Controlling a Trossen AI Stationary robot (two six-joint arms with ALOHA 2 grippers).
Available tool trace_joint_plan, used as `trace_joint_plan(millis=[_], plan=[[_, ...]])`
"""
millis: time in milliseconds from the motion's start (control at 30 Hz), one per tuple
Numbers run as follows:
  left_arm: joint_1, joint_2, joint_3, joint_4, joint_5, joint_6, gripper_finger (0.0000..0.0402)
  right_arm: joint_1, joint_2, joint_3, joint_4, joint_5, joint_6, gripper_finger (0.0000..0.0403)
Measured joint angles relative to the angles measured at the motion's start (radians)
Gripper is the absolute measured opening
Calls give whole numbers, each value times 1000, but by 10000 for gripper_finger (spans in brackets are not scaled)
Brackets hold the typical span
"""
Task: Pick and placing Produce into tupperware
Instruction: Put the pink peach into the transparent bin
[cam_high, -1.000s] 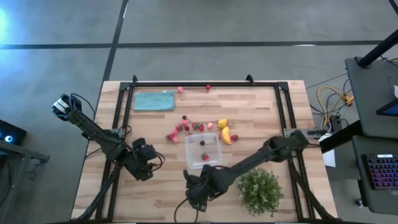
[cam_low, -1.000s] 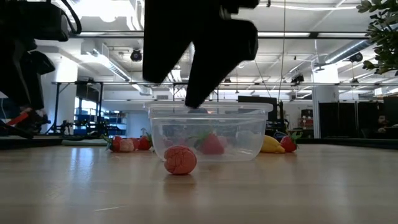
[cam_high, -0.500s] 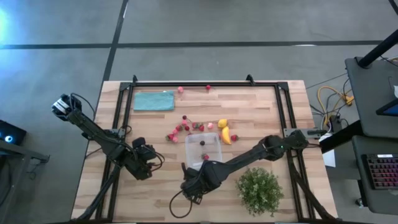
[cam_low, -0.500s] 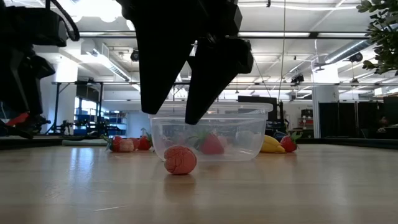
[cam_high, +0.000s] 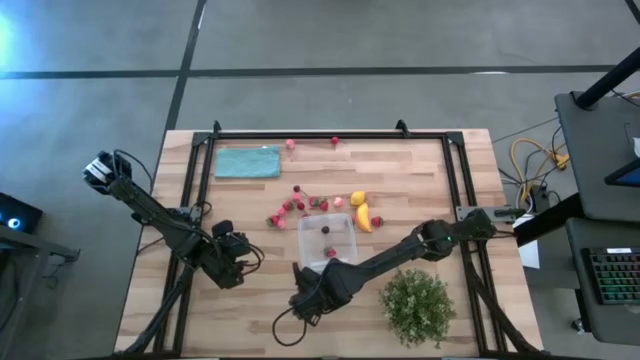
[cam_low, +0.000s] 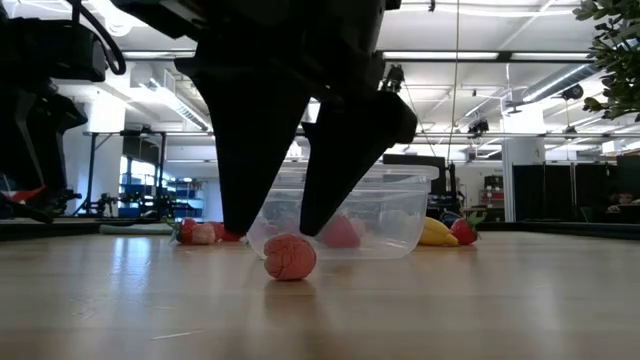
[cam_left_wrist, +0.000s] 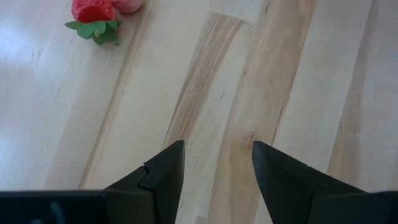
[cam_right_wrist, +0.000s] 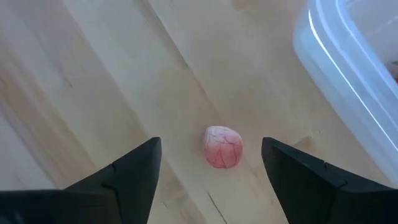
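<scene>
A pink berry (cam_right_wrist: 222, 148) lies on the wooden table just in front of the clear tupperware (cam_high: 326, 240), and it also shows in the low view (cam_low: 290, 257). My right gripper (cam_right_wrist: 211, 143) is open and low over it, with one finger on either side and neither touching; the low view shows this gripper (cam_low: 273, 233) too. The tupperware (cam_low: 400, 215) holds a red strawberry piece (cam_low: 342, 232). More produce (cam_high: 296, 205) lies behind the box. My left gripper (cam_left_wrist: 217, 146) is open and empty at the near left (cam_high: 235, 270).
Yellow and orange pieces (cam_high: 361, 214) lie right of the box. A teal cloth (cam_high: 247, 162) lies at the far left, and a green leafy bush (cam_high: 418, 306) stands at the near right. A strawberry (cam_left_wrist: 93, 12) lies ahead of my left gripper. Black frame rails run along the table's edges.
My right gripper has moved a little toward the table's left edge and come down toward the pink berry, so its fingers now reach almost to the table beside it. The berry has not moved.
</scene>
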Motion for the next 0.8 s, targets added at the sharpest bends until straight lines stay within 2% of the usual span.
trace_joint_plan(millis=[233,367,567,800], plan=[[0,0,-1,-1,0,0,173,-9,0,-3,-1,-5,83,255],[0,-5,2,0,8,4,173,-21,0,-3,-1,-44,211,254],[1,-44,4,0,49,45,173,-31,0,-2,-1,-46,403,253],[2,-93,3,0,82,45,173,-36,0,-2,-1,-42,468,251]])
